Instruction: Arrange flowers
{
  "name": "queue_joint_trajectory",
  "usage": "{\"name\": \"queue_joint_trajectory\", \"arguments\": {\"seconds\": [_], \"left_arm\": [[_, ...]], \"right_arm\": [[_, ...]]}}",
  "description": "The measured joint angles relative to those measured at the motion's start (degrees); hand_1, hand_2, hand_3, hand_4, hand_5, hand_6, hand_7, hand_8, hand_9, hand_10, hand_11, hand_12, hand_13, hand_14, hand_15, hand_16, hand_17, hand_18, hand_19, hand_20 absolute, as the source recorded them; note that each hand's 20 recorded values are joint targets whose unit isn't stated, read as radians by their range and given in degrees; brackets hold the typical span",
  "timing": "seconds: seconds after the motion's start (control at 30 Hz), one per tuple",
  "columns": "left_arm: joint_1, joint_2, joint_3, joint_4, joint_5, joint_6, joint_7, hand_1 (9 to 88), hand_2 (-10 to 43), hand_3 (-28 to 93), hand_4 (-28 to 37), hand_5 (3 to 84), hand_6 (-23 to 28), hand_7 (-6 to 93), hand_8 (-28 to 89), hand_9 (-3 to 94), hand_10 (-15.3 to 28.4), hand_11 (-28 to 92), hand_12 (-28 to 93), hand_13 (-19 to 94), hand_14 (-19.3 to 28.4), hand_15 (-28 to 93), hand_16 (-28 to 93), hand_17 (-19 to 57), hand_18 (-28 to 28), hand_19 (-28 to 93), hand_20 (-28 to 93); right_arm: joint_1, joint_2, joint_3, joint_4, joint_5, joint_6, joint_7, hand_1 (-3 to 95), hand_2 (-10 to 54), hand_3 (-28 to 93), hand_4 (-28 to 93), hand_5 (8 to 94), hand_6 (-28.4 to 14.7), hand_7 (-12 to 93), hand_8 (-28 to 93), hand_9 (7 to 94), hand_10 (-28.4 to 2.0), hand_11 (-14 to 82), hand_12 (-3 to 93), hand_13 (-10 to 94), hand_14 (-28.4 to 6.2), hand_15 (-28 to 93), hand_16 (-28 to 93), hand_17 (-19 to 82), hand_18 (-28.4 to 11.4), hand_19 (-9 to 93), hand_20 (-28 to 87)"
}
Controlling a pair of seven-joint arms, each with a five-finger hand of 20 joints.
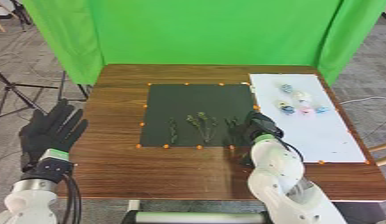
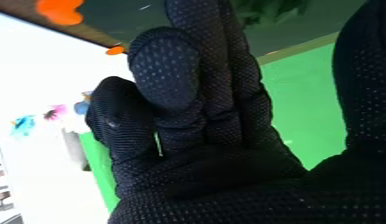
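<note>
In the head view my left hand is off the table's left side, open with straight fingers. My right hand is over the dark mat's right edge, beside a green sprig. Farther left on the mat lie leafy stems and a thin sprig. Flower heads in blue, white and pink rest on the white sheet. In the right wrist view my right hand is partly closed, fingers curled and thumb apart; green leaves appear beyond the gap.
Orange markers line the mat and the white sheet. Bare wood of the brown table extends left of the mat and along the near side. A green curtain hangs behind the table.
</note>
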Motion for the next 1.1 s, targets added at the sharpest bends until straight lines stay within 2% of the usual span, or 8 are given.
{"name": "queue_joint_trajectory", "arguments": {"seconds": [0.17,0.3,0.4,0.5,0.6,0.77,0.87,1.1], "left_arm": [[0.02,-0.09,-0.09,-0.01,0.06,0.0,-0.04,25.9,9.9,74,-28.3,39.3,6.5,13.9,-9,29.7,12.1,19,9,20,12.7,32,-8,-4.1,12.2,33,9],[-0.02,-0.26,-0.08,-0.02,0.14,-0.01,-0.04,25.9,10.0,74,-28.3,39.4,6.4,14.0,-9,29.5,12.0,19,9,20,12.7,32,-8,-4.1,12.2,33,9],[-0.07,-0.32,0.0,-0.02,0.21,-0.05,-0.02,25.9,10.1,74,-28.3,39.2,6.3,14.0,-9,29.2,11.9,19,9,20,12.6,32,-8,-4.1,12.2,33,9],[-0.07,-0.36,0.04,-0.02,0.36,-0.1,0.02,26.0,10.2,73,-28.3,39.1,6.2,14.0,-9,29.1,11.9,19,9,20,12.6,32,-8,-4.1,12.2,33,9],[-0.08,-0.36,0.16,-0.02,0.45,-0.1,0.14,25.9,10.2,73,-28.3,38.9,6.1,14.1,-9,29.1,11.9,19,9,20,12.6,32,-8,-4.1,12.2,33,9],[-0.14,-0.36,0.68,-0.02,0.45,-0.1,0.48,26.0,10.2,73,-28.3,38.9,6.1,14.1,-9,29.0,11.9,19,9,20,12.6,32,-8,-4.0,12.1,33,9],[-0.2,-0.36,0.99,-0.01,0.44,-0.1,0.63,26.0,10.3,73,-28.3,38.9,6.1,14.1,-9,29.0,11.8,19,9,20,12.6,32,-8,-4.0,12.2,33,9],[-0.82,-0.36,1.62,0.03,0.44,-0.11,0.54,26.1,10.3,73,-28.3,38.9,6.1,14.2,-9,29.1,11.8,19,10,20,12.7,32,-8,-4.0,12.1,33,9]], "right_arm": [[-0.88,0.89,0.95,-0.83,-0.8,0.73,0.0,26.9,-1.8,72,-18,67.0,-8.9,21,-7,76.1,-18.4,24.6,22.1,78,-10.2,60,31,53,-21.4,93,49],[-1.69,2.15,2.15,-0.75,-3.25,7.46,-2.02,32.6,-9.0,79,-22,57.8,-6.2,23,-10,58.7,-16.6,15.6,17.0,65,-13.2,63,28,43,-21.2,93,43],[-2.5,2.91,5.6,0.04,-3.74,12.4,-9.03,35.6,-9.5,82,-23,52.8,-6.1,21,-11,53.2,-15.0,13.7,16.3,62,-13.0,63,27,40,-21.3,93,41],[-2.57,3.74,9.35,1.5,-4.76,12.48,-16.65,37.3,-9.5,83,-24,49.7,-6.7,18,-12,50.0,-14.6,12.2,15.6,60,-12.9,64,26,38,-21.7,92,40],[-1.18,5.27,9.87,3.6,-5.49,11.44,-17.05,39.2,-9.5,83,-25,48.3,-6.9,17,-11,48.6,-14.1,11.6,15.0,60,-12.8,64,25,38,-21.8,92,40],[3.48,7.2,9.09,8.47,-4.68,9.06,-11.89,41.7,-9.5,83,-27,48.5,-7.2,16,-11,48.0,-14.2,11.3,14.3,61,-11.9,64,25,38,-21.6,92,39],[5.79,7.86,9.06,10.69,-4.27,8.67,-11.69,43.5,-9.5,83,-28,48.9,-7.3,16,-11,48.4,-14.3,11.3,13.9,61,-10.9,62,29,38,-21.6,92,38],[7.97,8.6,9.87,11.96,-2.88,7.18,-11.74,45.0,-9.5,82,-28,51.6,-6.6,17,-11,51.6,-14.4,12.0,13.9,62,-10.0,60,31,38,-21.5,92,37]]}}
